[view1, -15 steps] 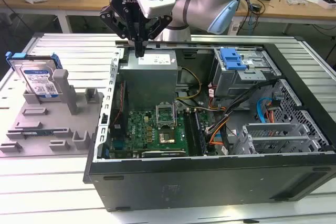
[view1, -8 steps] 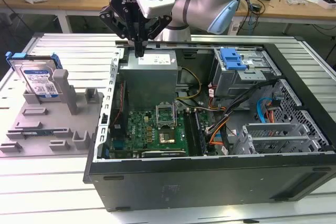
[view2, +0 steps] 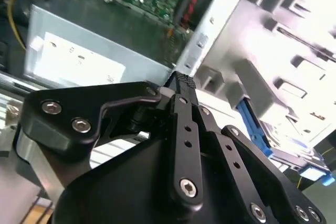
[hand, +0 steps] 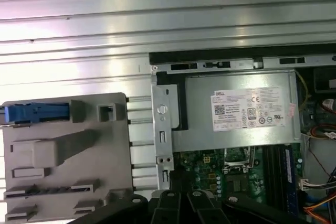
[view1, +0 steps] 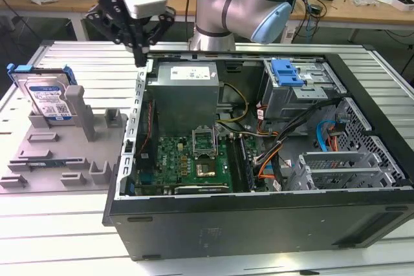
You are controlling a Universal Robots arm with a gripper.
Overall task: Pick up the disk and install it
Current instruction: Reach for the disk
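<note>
The disk (view1: 49, 95), a silver hard drive with a blue-and-white label and a blue bracket, stands on edge in a grey holder (view1: 61, 153) at the exterior view's left. In the first wrist view its blue bracket (hand: 37, 113) shows edge-on; in the second wrist view the disk (view2: 286, 142) lies beyond the black fingers. My gripper (view1: 138, 53) hangs above the back corner of the open computer case (view1: 259, 224), between the case and the holder, well apart from the disk. Its fingers meet at the tip (view2: 181, 81), shut with nothing between them.
Inside the case are a grey power supply (view1: 186, 92), a green motherboard (view1: 187, 163), a metal drive cage with a blue latch (view1: 286, 72) and loose cables. Everything rests on a slatted aluminium table (view1: 52, 237). Benches with clutter stand behind.
</note>
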